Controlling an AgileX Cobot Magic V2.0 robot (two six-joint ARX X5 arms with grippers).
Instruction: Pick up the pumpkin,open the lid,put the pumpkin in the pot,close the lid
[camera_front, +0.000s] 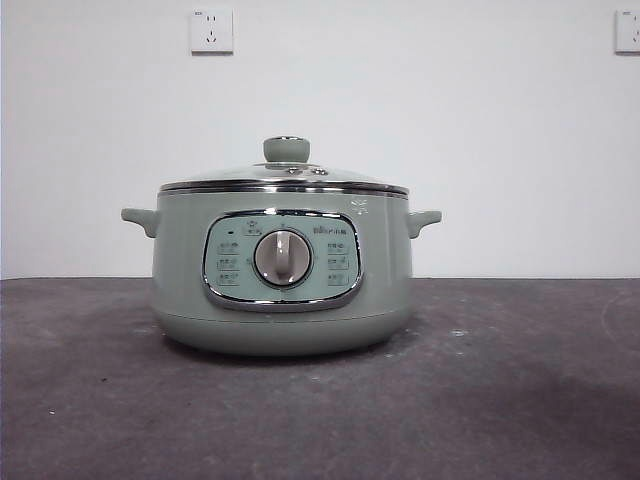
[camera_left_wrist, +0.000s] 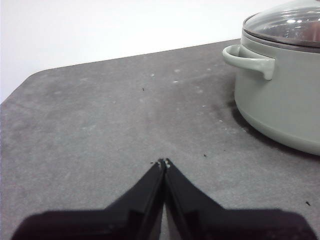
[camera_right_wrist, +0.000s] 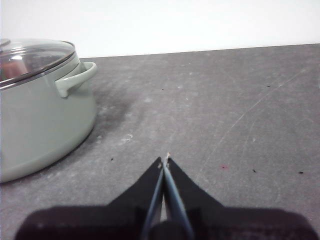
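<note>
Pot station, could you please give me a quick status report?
Left gripper and right gripper shut, empty, low over the table. Lid seated on pot. Pumpkin not in view. Nothing in the way.

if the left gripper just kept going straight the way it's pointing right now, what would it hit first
Probably nothing but bare table. The left gripper, jaws shut, points across open tabletop toward the far edge; the pot with its lid sits off to one side of that line, though depth is hard to judge.

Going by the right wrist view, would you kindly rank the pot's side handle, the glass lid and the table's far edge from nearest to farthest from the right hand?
From the shut right hand:
1. The pot's side handle, facing this hand.
2. The lid, atop the pot, behind the handle.
3. The table's far edge, against the wall.
</note>
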